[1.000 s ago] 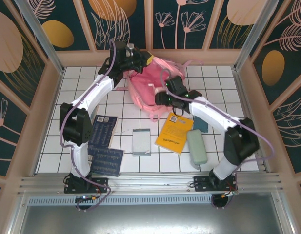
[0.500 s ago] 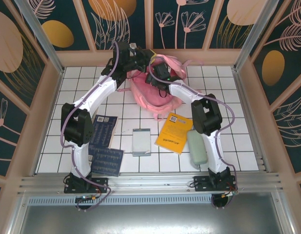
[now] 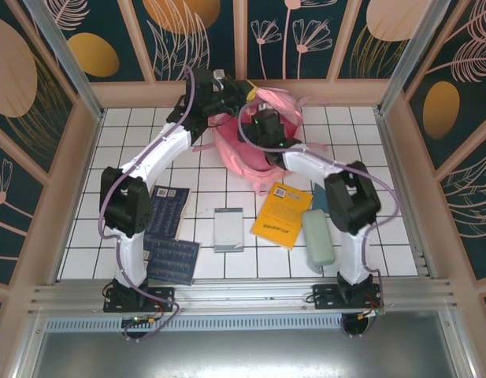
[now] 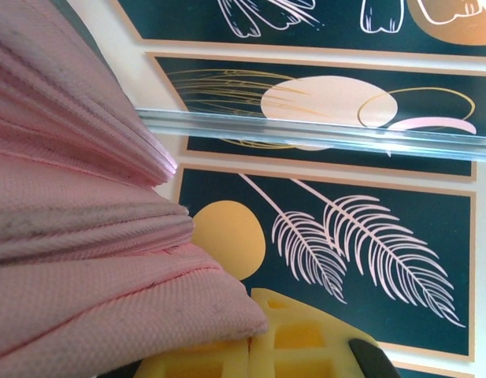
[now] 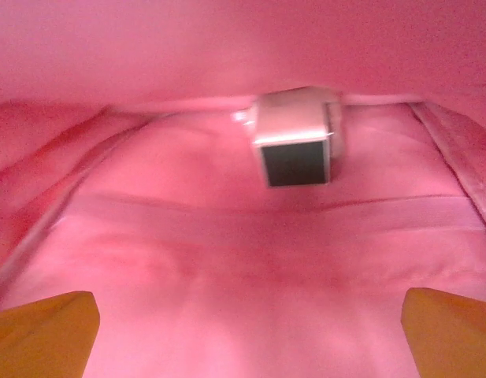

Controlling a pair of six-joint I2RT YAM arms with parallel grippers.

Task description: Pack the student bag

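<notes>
The white tiled table (image 3: pixel 124 134) carries all items in the top view. The student bag (image 3: pixel 236 156), a large pink backpack, lies at the upper centre of the frame, against the far edge of the table, with its mouth open. The left gripper (image 3: pixel 239 92) sits at the upper rim of the bag; in the left wrist view its yellow fingers (image 4: pixel 298 339) are clenched on a bunched fold of the pink fabric. The right gripper (image 5: pixel 243 339) is inside the bag mouth; in the right wrist view its two orange fingertips (image 5: pixel 38 331) stand at the lower corners of the frame, fully released, with nothing between them and pink lining all around. A yellow book (image 3: pixel 283 211) lies just below the bag, right of centre. Two dark blue books (image 3: pixel 165 211) lie at the lower left, beside the left arm. A pale green pouch (image 3: pixel 317 236) lies just right of the yellow book. A grey notebook (image 3: pixel 228 229) lies between the blue books and the yellow book. A small white-framed cube (image 5: pixel 294 146) with a dark face rests on the lining inside the bag, upper centre of the right wrist view.
</notes>
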